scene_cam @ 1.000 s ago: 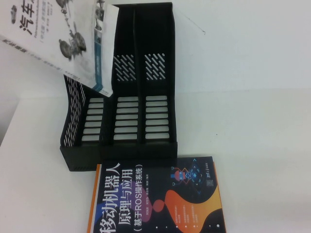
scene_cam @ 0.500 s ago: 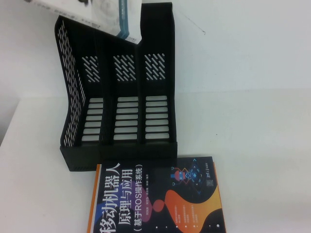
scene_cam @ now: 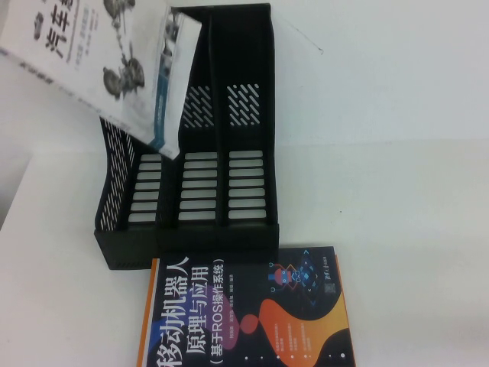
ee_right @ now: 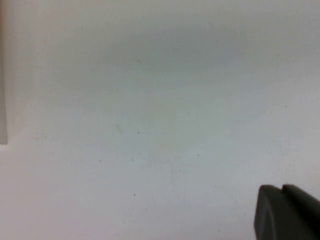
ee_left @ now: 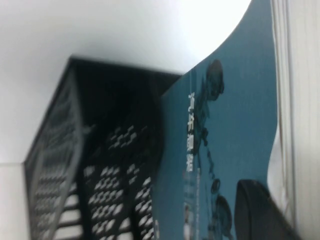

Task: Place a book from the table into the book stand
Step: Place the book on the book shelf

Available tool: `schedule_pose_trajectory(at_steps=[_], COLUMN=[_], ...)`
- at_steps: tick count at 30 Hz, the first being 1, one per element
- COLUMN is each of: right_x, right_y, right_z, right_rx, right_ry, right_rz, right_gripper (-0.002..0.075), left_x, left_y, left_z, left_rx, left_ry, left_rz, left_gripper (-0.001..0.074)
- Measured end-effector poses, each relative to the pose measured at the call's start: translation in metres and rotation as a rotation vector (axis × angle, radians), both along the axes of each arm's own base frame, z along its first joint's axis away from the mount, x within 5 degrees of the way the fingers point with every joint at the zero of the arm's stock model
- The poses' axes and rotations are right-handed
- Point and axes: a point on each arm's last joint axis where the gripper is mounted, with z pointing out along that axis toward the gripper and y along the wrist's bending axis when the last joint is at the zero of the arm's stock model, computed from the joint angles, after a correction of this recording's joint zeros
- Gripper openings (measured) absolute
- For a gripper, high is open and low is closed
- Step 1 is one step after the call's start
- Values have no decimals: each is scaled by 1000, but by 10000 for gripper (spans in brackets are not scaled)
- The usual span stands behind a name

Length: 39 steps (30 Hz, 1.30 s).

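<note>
The white book point(scene_cam: 99, 61) with black title and car pictures hangs tilted at the top left of the high view. Its lower teal-edged corner overlaps the left slot of the black book stand point(scene_cam: 229, 153); I cannot tell if it is inside. In the left wrist view my left gripper point(ee_left: 272, 192) is shut on the book's teal cover point(ee_left: 235, 110), with one dark finger point(ee_left: 257, 212) pressed on it, and the stand point(ee_left: 100, 165) lies beyond. My right gripper point(ee_right: 282, 192) is shut and empty over the bare white table point(ee_right: 150, 125). Neither gripper shows in the high view.
A black-and-orange book point(scene_cam: 244, 313) with large white characters lies flat on the table point(scene_cam: 397, 214), right in front of the stand's base. The stand's middle and right slots hold nothing. White wall rises behind the stand.
Half a second ago the book was lifted almost out of view above the middle slot. It has come back down and to the left, its corner over the left slot again.
</note>
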Motion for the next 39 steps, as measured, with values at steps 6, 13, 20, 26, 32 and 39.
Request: schedule_pose_trajectory(at_steps=[6,13,20,26,32,39], right_x=[0,2,2,3,3,3], right_y=[0,2,2,2,2,3], right_z=[0,1,2,2,2,2], right_rx=[1,24,28,30,32,39], right_ry=[0,-24,-30,-33,-33,-34], right_rz=[-2,-5,-3,-2,-6,-8], right_gripper=[-3,-3,-4,-4,-4,-4], left_x=[3,4,14,21,36,49], left_y=[3,-8,-47,-72,-89,-92], left_z=[-8,-11,-30,-40,-62,-80], left_rx=[36,59,207,264,268,266], left_ry=[53,71,126,146,208,252], left_rz=[20,12,9,45,93,146], left_gripper=[119,119,119,119,119,141])
